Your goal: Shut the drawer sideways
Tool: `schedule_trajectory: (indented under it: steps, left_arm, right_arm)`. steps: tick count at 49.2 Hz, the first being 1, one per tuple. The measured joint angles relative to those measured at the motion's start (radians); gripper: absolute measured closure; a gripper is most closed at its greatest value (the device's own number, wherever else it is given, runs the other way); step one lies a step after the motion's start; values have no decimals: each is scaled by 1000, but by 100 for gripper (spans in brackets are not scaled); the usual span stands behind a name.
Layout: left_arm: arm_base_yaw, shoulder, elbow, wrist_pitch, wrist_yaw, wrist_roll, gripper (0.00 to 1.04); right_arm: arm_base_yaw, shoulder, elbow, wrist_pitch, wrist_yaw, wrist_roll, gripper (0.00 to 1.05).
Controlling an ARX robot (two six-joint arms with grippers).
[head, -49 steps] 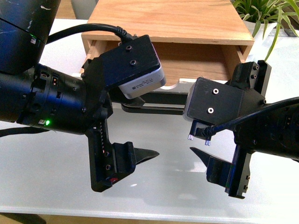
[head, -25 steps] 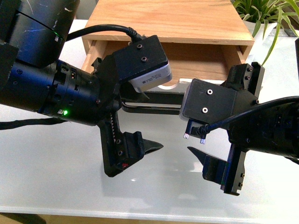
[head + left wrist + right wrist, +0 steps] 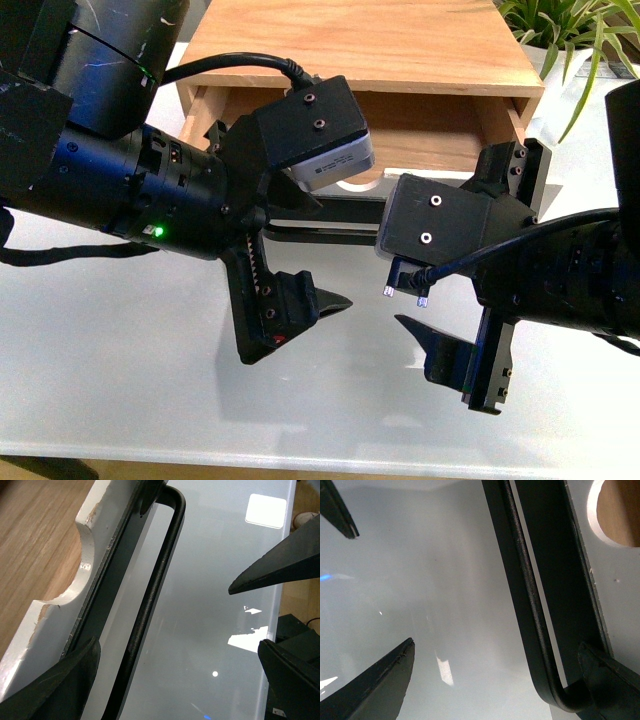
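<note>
The drawer (image 3: 420, 130) stands pulled out of the wooden cabinet (image 3: 370, 40), showing its light wood interior. Its white front (image 3: 95, 545) with the semicircular notch and its black bar handle (image 3: 340, 238) are mostly hidden behind my wrists in the front view. My left gripper (image 3: 330, 250) is open; in the left wrist view (image 3: 175, 672) the handle (image 3: 150, 595) runs between its fingers, one finger (image 3: 55, 680) at the drawer front. My right gripper (image 3: 435, 255) is open and straddles the handle's other end (image 3: 530, 605), one finger (image 3: 610, 680) beside the white front (image 3: 615, 580).
The cabinet stands on a glossy white table (image 3: 120, 350) whose front edge (image 3: 300, 465) is just below the grippers. A green plant (image 3: 570, 30) is at the back right. The two grippers' lower fingers point at each other with a small gap.
The left gripper has moved right toward the drawer front. The right gripper has shifted slightly left. Both stay open; the drawer has not moved.
</note>
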Motion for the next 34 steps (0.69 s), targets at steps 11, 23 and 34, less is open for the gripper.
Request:
schedule_trajectory:
  steps: [11, 23, 34]
  left_arm:
    - [-5, 17, 6, -5, -11, 2, 9]
    - [-7, 32, 24, -7, -29, -1, 9]
    - [-11, 44, 35, -21, -37, -3, 9]
  right_arm:
    - [3, 18, 11, 2, 0, 0, 9]
    - [11, 47, 30, 14, 0, 2, 9]
    - [17, 74, 51, 14, -1, 8, 9]
